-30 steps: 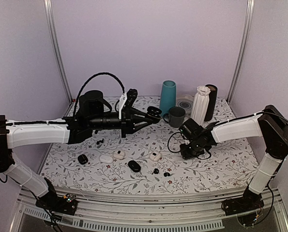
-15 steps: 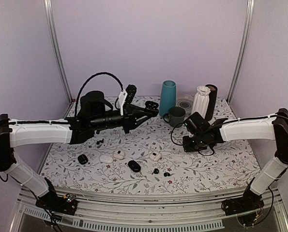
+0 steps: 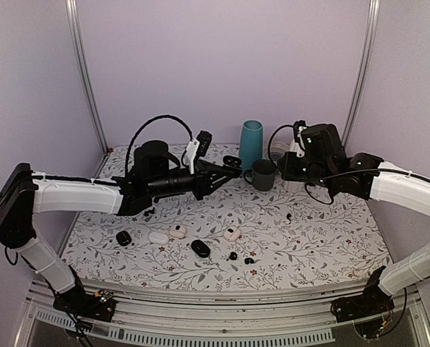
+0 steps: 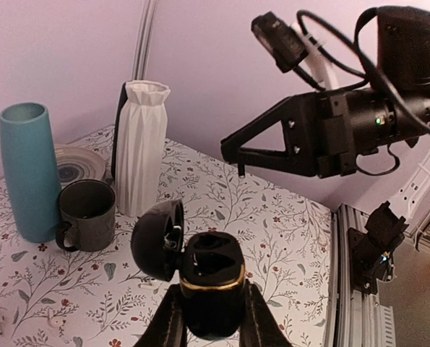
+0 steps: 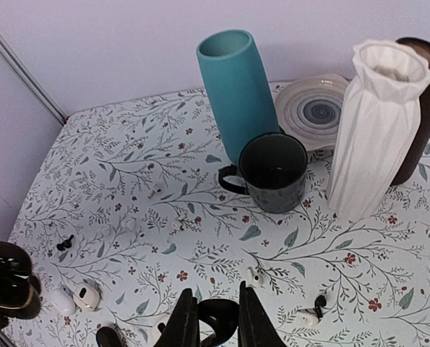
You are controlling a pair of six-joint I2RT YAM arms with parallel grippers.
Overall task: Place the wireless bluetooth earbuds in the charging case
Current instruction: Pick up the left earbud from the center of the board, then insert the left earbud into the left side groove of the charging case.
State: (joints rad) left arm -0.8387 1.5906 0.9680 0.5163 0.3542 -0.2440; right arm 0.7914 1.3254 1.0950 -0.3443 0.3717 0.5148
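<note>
Tablecloth (image 3: 330, 238), grey floral, carries earbuds (image 3: 233, 256) between lilac walls (image 3: 200, 65).

Mug (image 5: 274, 172) before left vase (image 5: 236, 87), right vase (image 5: 373, 130) beside it — plate (image 5: 312, 108) behind both, earbuds (image 3: 233, 255) well forward

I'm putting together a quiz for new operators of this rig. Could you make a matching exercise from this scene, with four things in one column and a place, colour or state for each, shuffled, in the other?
Things
1. charging case
2. earbud
3. mug
4. ribbed vase

Descriptions
A. standing right beside the teal vase
B. white, upright
C. lid open, clamped in the left gripper
D. black, pinched in the right gripper

Pairs: 1-C, 2-D, 3-A, 4-B
</note>
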